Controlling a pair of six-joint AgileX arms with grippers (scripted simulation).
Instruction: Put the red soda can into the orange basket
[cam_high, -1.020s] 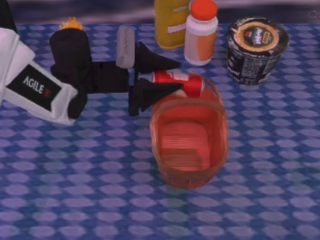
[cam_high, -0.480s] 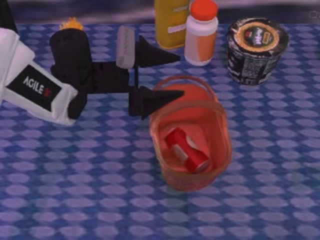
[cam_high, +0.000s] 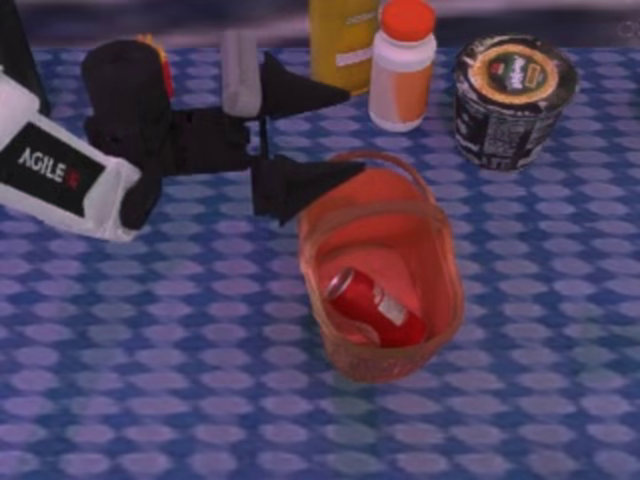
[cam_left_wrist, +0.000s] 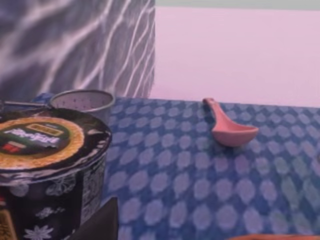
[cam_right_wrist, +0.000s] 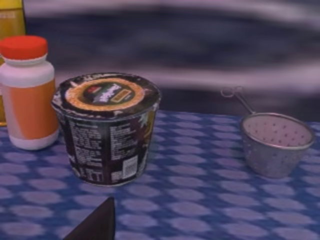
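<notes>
The red soda can (cam_high: 375, 308) lies on its side inside the orange basket (cam_high: 445, 260), toward the basket's near end. My left gripper (cam_high: 355, 132) hangs open over the basket's far left rim with nothing between its fingers. In the left wrist view one dark finger (cam_left_wrist: 100, 222) and a sliver of the basket's rim (cam_left_wrist: 280, 237) show at the frame's lower edge. My right arm is out of the top view. In its wrist view only one finger (cam_right_wrist: 97, 225) of the right gripper (cam_right_wrist: 160, 236) shows, standing far off to one side.
Behind the basket stand a yellow bottle (cam_high: 342, 45), a white bottle with an orange cap (cam_high: 402, 70) and a black cup-noodle tub (cam_high: 515, 95). A metal strainer (cam_right_wrist: 275, 142) and a pink spoon (cam_left_wrist: 230, 131) lie farther right on the blue patterned cloth.
A second ago my left gripper held the can over the basket's far rim. It opened, the can dropped into the basket and settled, and the arm has drawn slightly back and left.
</notes>
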